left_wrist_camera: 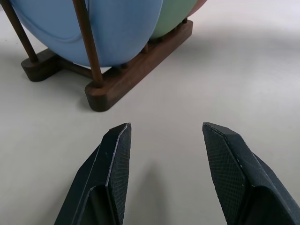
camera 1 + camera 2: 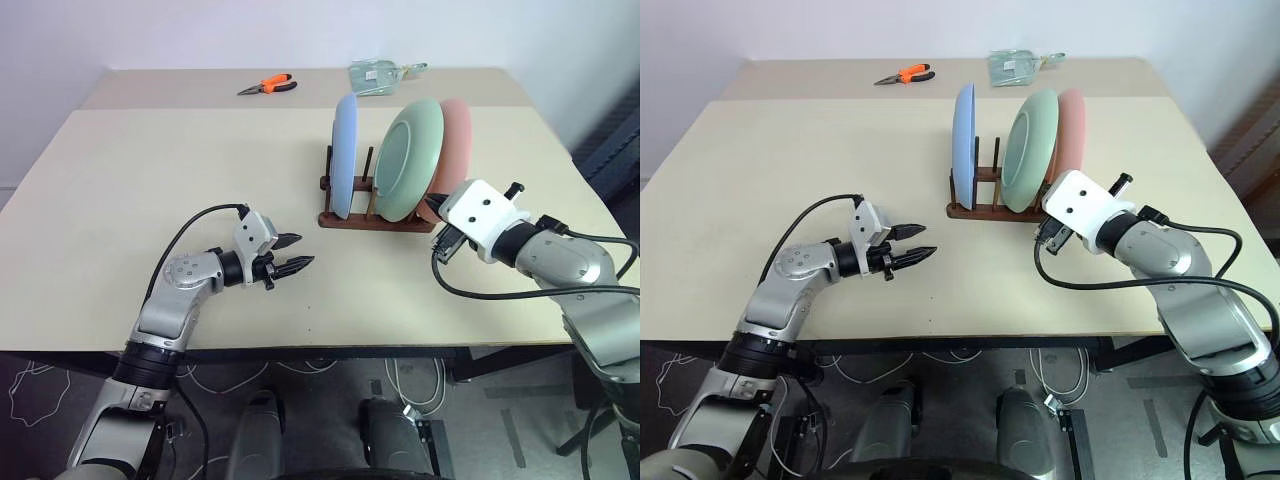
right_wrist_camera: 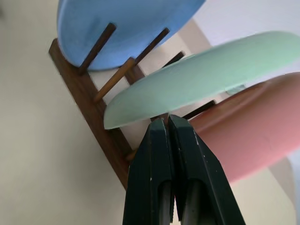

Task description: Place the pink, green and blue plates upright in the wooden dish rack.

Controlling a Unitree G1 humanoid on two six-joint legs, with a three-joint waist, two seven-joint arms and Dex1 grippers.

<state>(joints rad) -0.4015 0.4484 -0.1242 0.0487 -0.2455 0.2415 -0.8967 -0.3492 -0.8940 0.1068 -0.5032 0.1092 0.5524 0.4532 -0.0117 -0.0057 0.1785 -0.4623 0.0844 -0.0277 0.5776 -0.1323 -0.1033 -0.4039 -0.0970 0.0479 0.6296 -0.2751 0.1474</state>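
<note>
The right pincer (image 3: 168, 123) is closed tight with nothing in it. Its tips sit just beside the bottom edge of the green plate (image 2: 410, 158), near the end of the wooden dish rack (image 2: 375, 214) where the pink plate (image 2: 460, 140) stands. The left pincer (image 2: 290, 254) is about half open and holds nothing too. It hangs low over the bare counter (image 2: 150, 180), pointing at the rack but well apart from it. All three plates are in the rack now. The blue plate (image 2: 345, 155) stands almost straight up at one end. The green plate is in the middle and leans toward the pink plate behind it, so the two look close together or maybe touching. It looks like the job is just about done. What may be left is a small push to make the green plate stand straighter, and then the arms can pull away. Far off at the back of the counter lie orange pliers (image 2: 268, 86) and a clear plastic dustpan (image 2: 380, 74).
</note>
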